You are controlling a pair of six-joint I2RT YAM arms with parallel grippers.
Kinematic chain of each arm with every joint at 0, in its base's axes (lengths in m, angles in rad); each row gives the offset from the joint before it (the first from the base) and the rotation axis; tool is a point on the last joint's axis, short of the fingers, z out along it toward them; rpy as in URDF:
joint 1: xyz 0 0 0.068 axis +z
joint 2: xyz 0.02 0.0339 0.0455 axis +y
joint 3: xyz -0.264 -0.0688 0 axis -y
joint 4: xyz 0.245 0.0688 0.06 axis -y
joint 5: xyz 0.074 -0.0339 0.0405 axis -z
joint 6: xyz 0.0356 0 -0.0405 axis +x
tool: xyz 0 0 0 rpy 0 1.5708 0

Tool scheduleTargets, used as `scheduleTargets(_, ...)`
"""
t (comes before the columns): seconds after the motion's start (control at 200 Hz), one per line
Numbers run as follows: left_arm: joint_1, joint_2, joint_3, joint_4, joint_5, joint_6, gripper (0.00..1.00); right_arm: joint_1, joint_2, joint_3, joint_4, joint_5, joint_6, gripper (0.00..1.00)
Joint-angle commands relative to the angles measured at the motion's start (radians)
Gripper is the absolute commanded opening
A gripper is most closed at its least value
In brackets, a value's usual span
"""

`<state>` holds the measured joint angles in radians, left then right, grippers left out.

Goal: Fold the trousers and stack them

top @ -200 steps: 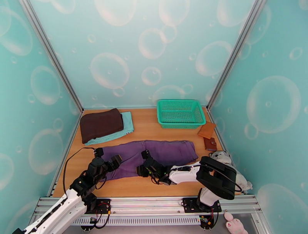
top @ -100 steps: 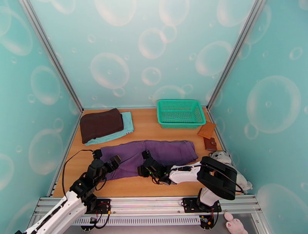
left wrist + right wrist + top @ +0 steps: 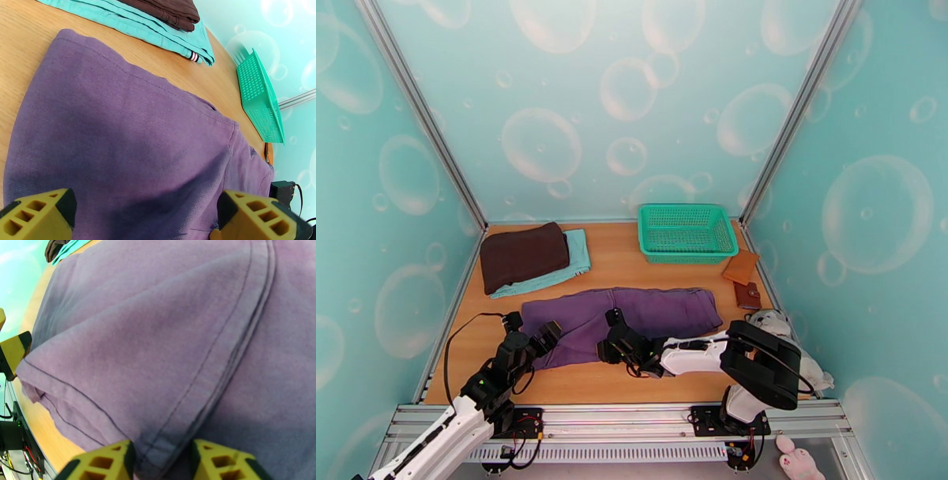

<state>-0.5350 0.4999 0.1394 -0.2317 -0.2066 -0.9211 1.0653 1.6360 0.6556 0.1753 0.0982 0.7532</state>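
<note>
The purple trousers (image 3: 632,312) lie flat across the middle of the table, waist to the right and legs folded back so that their ends lie at the middle. My left gripper (image 3: 531,328) hovers over the folded left end, jaws wide open; in the left wrist view its yellow fingertips (image 3: 39,215) straddle the purple cloth (image 3: 130,130) without gripping it. My right gripper (image 3: 612,338) sits at the near edge of the trousers, around the middle. In the right wrist view its yellow fingertips (image 3: 100,463) stand apart on either side of a seamed hem of the trousers (image 3: 158,338).
A green basket (image 3: 686,231) stands at the back right. A dark brown folded cloth (image 3: 523,254) rests on a light teal one (image 3: 578,264) at the back left. Two brown wallets (image 3: 742,276) and a plush toy (image 3: 770,322) lie along the right wall.
My left arm has drawn back a little toward the near left, still open. My right gripper has narrowed slightly on the fabric fold and shifted a touch left.
</note>
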Motion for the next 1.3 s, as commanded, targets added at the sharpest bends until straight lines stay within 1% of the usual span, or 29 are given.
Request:
scheduleTargets(0.0,0.009,-0.005,-0.019,0.038,-0.005,-0.017,0.99,0.012,0.028,0.028,-0.011,0.004,0.026,0.41)
scheduleTargets(0.1,0.010,-0.003,-0.021,0.000,-0.038,-0.052,0.99,0.013,0.034,0.035,-0.011,-0.005,0.018,0.40)
scheduleTargets(0.175,0.010,0.000,-0.021,-0.039,-0.079,-0.119,0.99,0.013,0.030,0.032,0.002,-0.008,0.013,0.38)
scheduleTargets(0.35,0.010,0.028,-0.025,-0.084,-0.125,-0.188,0.99,0.016,0.024,0.030,0.001,-0.012,-0.007,0.28)
scheduleTargets(0.455,0.010,0.045,-0.029,-0.085,-0.131,-0.199,0.99,0.017,0.011,0.026,0.004,-0.010,-0.016,0.08)
scheduleTargets(0.515,0.010,0.049,-0.033,-0.079,-0.129,-0.199,0.99,0.016,-0.002,0.024,0.005,-0.004,-0.024,0.00)
scheduleTargets(0.635,0.010,0.044,-0.031,-0.088,-0.131,-0.199,0.99,0.017,-0.046,0.019,0.002,0.012,-0.047,0.00)
scheduleTargets(0.765,0.010,0.045,-0.029,-0.135,-0.186,-0.239,0.99,0.012,-0.118,0.016,-0.021,0.031,-0.073,0.00)
scheduleTargets(0.84,0.012,0.052,-0.032,-0.144,-0.205,-0.262,0.99,0.010,-0.154,0.027,-0.064,0.044,-0.089,0.00)
scheduleTargets(1.045,0.012,0.071,-0.025,-0.132,-0.205,-0.271,0.99,-0.007,-0.209,0.061,-0.235,0.079,-0.110,0.00)
scheduleTargets(1.17,0.012,0.078,-0.023,-0.133,-0.203,-0.267,0.99,-0.023,-0.239,0.024,-0.291,0.083,-0.102,0.00)
scheduleTargets(1.295,0.012,0.081,-0.017,-0.145,-0.207,-0.277,0.99,-0.026,-0.281,-0.033,-0.292,0.078,-0.081,0.00)
